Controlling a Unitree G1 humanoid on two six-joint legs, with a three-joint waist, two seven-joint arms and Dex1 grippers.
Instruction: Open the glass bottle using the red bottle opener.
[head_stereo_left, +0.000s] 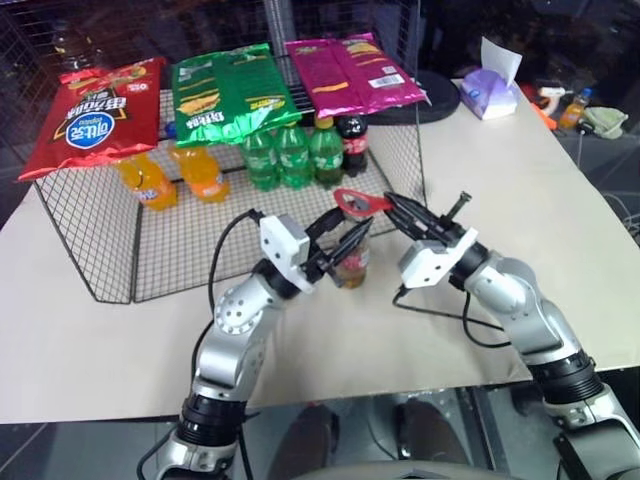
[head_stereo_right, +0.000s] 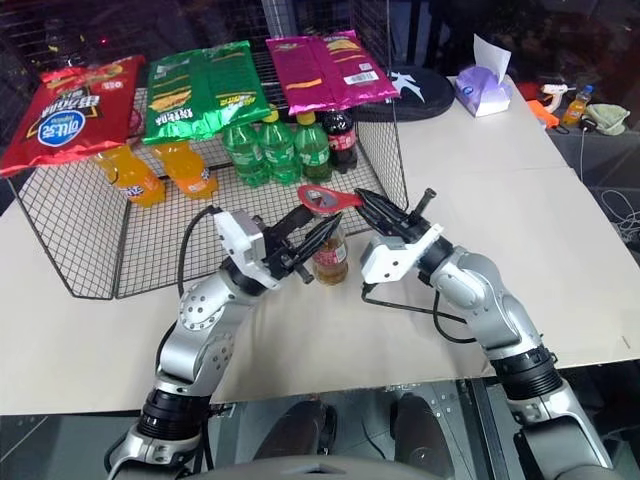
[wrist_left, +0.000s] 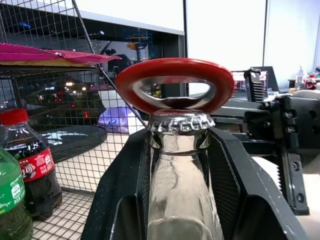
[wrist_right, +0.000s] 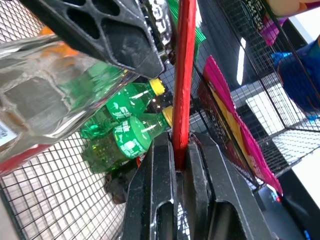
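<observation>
The small clear glass bottle of amber liquid w/ red-and-white label stands upright on the beige table, just in front of the black wire rack, neck up; label text too small to read. Its neck sits pinched betw. the black fingers of the left gripper. The thin flat red bottle opener lies roughly level, ring head over the crimped metal cap, handle running toward the robot's right into the right gripper, whose fingers are pressed together on it. Behind, in the rack: green plastic bottles, orange soda bottles, a dark cola bottle w/ red label. On top: red, green, magenta snack bags. Tissue box at far right.
</observation>
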